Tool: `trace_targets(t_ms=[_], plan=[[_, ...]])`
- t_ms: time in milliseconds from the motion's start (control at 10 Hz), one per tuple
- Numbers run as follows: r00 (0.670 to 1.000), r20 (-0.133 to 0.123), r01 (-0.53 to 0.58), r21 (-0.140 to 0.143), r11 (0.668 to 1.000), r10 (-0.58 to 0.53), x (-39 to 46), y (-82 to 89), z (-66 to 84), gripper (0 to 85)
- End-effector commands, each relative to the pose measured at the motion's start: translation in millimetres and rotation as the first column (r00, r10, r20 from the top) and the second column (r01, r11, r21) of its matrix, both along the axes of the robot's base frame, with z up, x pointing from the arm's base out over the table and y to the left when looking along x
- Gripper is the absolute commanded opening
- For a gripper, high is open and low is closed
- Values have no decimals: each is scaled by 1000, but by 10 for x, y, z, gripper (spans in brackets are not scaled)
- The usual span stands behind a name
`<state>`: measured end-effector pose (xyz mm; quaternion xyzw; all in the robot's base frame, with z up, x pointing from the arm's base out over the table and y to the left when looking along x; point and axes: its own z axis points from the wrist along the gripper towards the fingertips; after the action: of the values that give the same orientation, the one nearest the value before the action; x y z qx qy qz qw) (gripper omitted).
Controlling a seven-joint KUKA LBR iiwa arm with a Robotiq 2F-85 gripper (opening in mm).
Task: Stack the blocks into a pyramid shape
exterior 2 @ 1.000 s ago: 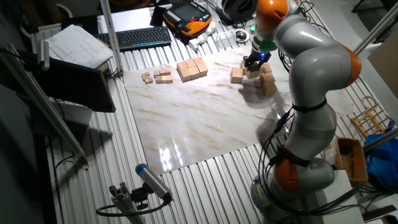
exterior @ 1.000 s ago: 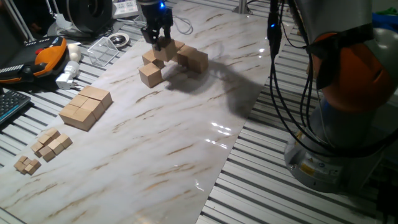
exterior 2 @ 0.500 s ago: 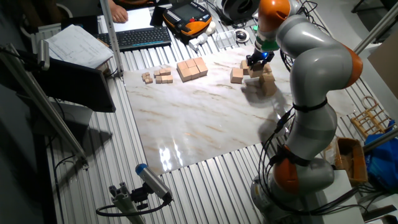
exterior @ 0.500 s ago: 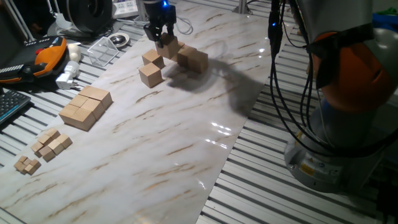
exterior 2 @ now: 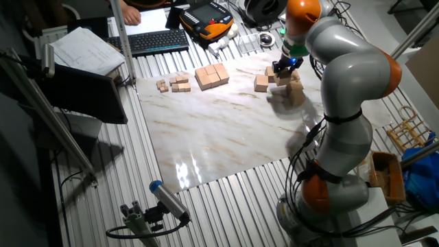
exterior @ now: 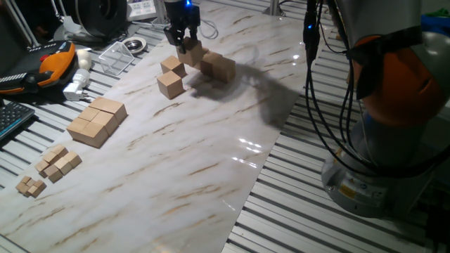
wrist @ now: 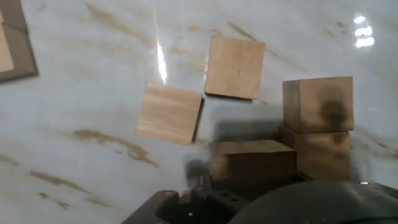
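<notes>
1. At the left of the bench (exterior: 211, 154), the slab (exterior: 96, 121) and the tiny cubes (exterior: 31, 186) lie well apart from the work.
2. Next come 2 loose blocks (exterior: 171, 84), flat on the bench. In the hand view they nearly touch at 1 corner (wrist: 169, 113).
3. The hand (exterior: 183, 43) is narrowed onto the held block (exterior: 192, 53). Compared with 1 second ago it has drawn back from the 2 loose blocks, taking that block along. In the last half second it has barely moved.
4. Rightmost is a row (exterior: 219, 67), which the hand view shows as blocks side by side (wrist: 317, 102). The held block (wrist: 252, 160) hangs just beside the row.
5. I judge the pick is done and placing comes next. The pyramid is at an early stage, and I can find 6 blocks.
</notes>
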<state>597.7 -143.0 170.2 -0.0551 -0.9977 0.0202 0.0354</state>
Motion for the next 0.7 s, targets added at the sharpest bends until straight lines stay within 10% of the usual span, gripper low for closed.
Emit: trace_targets(t_ms=[0, 300, 600], plan=[[1000, -23, 6, 2, 1000, -6, -2, -4, -2, 0], [1000, 1, 26, -25, 999, -25, -2, -4, -2, 0], [999, -47, -22, -4, 1000, 21, 129, -300, 163, 0]])
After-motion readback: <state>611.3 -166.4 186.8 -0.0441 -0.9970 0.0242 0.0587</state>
